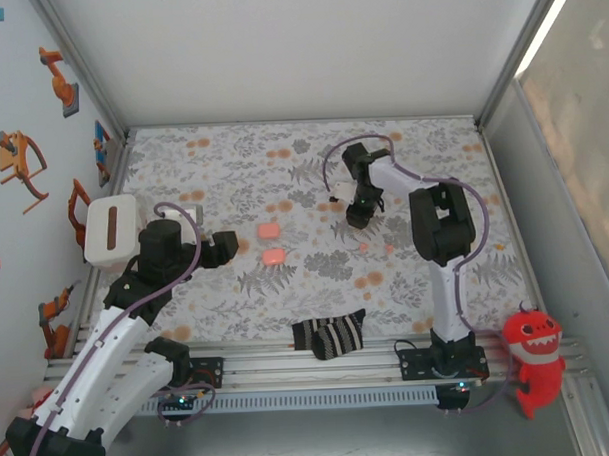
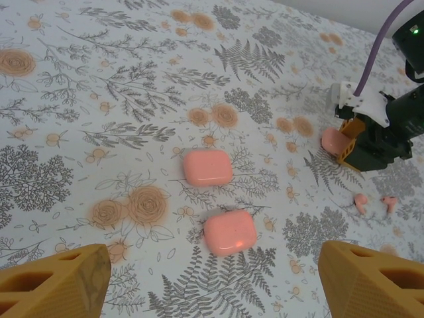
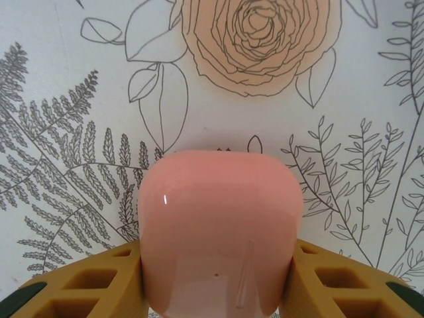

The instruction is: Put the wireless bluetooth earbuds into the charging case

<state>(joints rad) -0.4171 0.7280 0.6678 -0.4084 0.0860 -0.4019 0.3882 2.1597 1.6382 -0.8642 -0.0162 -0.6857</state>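
Pink charging case sat low in the right wrist frame, pinched between the right gripper's fingers. Left gripper gaped wide, empty. Two earbuds lay loose on the cloth at right of the left wrist frame; nothing inserted yet, apparently.

On surface middle, far case just behind near case. Right of them, third case between right claw fingers; two earbuds just nearer. Sock at near edge.
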